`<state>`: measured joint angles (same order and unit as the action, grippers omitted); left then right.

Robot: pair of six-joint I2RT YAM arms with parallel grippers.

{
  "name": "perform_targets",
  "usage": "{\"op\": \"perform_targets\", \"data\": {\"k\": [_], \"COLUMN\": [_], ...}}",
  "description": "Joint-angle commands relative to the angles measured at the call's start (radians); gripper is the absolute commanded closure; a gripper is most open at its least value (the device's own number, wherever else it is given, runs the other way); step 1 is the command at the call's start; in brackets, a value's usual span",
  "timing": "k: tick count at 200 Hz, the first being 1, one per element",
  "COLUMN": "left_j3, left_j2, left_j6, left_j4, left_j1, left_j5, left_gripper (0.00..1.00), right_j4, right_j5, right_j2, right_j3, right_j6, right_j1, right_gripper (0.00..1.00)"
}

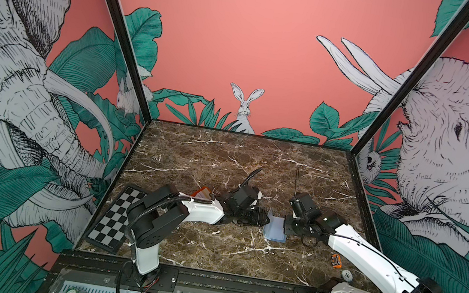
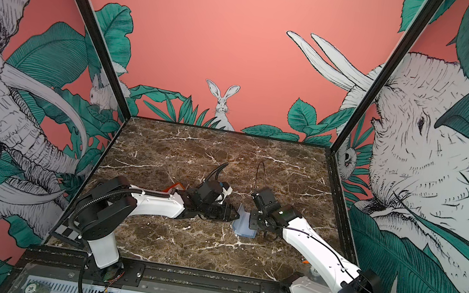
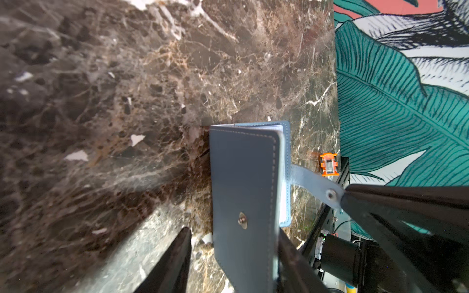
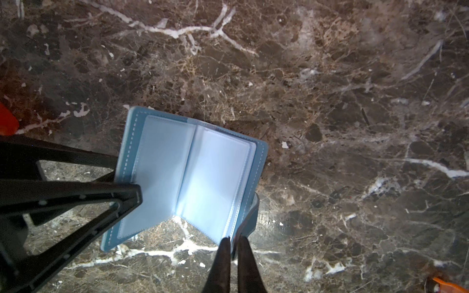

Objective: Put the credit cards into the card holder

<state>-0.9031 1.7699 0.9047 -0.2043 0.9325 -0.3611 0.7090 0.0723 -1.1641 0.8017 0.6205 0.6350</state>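
open card holder, right jaws pinching tab

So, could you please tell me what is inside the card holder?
The card holder is open; its facing clear sleeves look empty, no card visible. Sleeves stacked behind them are covered.

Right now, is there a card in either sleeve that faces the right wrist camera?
No, both clear sleeves of the card holder look empty.
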Motion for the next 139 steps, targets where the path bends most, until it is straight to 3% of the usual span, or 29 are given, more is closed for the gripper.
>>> {"op": "perform_targets", "data": {"k": [1,48,139], "left_j3": [0.022,0.031,0.074], "left_j2": [-0.043,-0.037,-0.033], "left_j6": [-0.009,-0.001,0.028], "left_j4": [-0.012,-0.061,-0.142], "left_j1": [-0.01,-0.021,-0.047], "left_j5": [-0.006,-0.041,-0.067], "left_gripper": [0.48,0.43,0.42], "right_j4": [0.001,-0.061,-0.168], "right_j5": [0.02,-0.083,-0.111], "right_j2": [0.017,0.005,-0.163], "right_j3": [0.019,0.025,-0.046], "right_j6": [-0.005,-0.016,0.013], "right_j1": [0.006,0.005,0.005], "right_gripper": [0.84,0.75,0.89]}}
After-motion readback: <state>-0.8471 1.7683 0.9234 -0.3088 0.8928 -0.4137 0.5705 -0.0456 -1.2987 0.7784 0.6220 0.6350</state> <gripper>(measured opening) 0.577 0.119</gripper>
